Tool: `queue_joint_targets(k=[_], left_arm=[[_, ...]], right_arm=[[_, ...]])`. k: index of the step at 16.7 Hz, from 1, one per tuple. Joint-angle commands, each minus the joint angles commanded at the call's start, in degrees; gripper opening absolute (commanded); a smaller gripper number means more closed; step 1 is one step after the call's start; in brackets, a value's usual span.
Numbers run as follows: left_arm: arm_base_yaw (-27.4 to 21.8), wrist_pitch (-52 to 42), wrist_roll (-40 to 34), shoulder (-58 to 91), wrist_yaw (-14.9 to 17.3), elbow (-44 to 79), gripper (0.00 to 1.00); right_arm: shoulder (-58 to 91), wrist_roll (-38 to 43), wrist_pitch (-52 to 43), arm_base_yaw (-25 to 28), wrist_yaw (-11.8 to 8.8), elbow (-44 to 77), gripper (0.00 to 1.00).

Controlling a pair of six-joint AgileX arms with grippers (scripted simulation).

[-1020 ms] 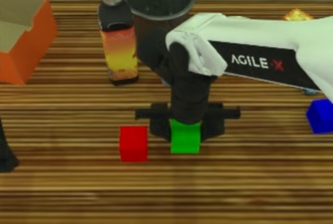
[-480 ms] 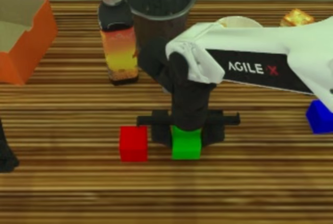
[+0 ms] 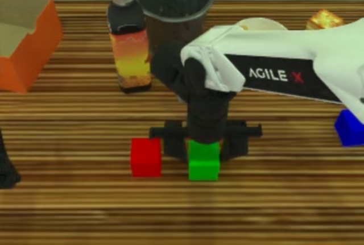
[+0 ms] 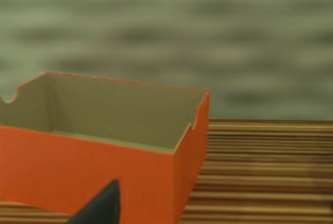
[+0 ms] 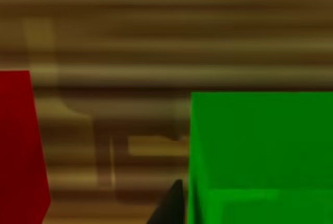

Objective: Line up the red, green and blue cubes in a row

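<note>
Right gripper (image 3: pixel 205 153) stands straight down over the small matte bright green cube (image 3: pixel 203 161), fingers just opened around it. Since a second ago the cube has sunk slightly toward the striped wooden table (image 3: pixel 85 199) (contact uncertain). It sits near the matching bright red cube (image 3: pixel 146 157); deep blue cube (image 3: pixel 348 127) waits far right. Left arm (image 3: pixel 5 168) parked at the table's left edge.

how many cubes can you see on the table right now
3. The red cube sits mid-table; the green cube is beside it, apart, under the right gripper; the blue cube is at the right edge, partly hidden by the arm.
</note>
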Motion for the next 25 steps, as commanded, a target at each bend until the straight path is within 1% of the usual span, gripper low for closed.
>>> queue_joint_targets(k=[2,3,12,14,19,25], left_arm=[[0.00,0.00,0.00,0.00,0.00,0.00,1.00],[0.00,0.00,0.00,0.00,0.00,0.00,1.00],[0.00,0.00,0.00,0.00,0.00,0.00,1.00],[0.00,0.00,0.00,0.00,0.00,0.00,1.00],[0.00,0.00,0.00,0.00,0.00,0.00,1.00],[0.00,0.00,0.00,0.00,0.00,0.00,1.00]], right_arm=[[0.00,0.00,0.00,0.00,0.00,0.00,0.98],[0.00,0.00,0.00,0.00,0.00,0.00,1.00],[-0.06,-0.02,-0.20,-0.09,0.00,0.21,1.00],[-0.59,0.01,-2.36,0.08,0.01,2.08,1.00],[-3.31,-0.01,-12.57,0.35,-0.05,8.87,1.00],[-3.73,-0.22,-13.55,-0.05,-0.04,9.67,1.00]])
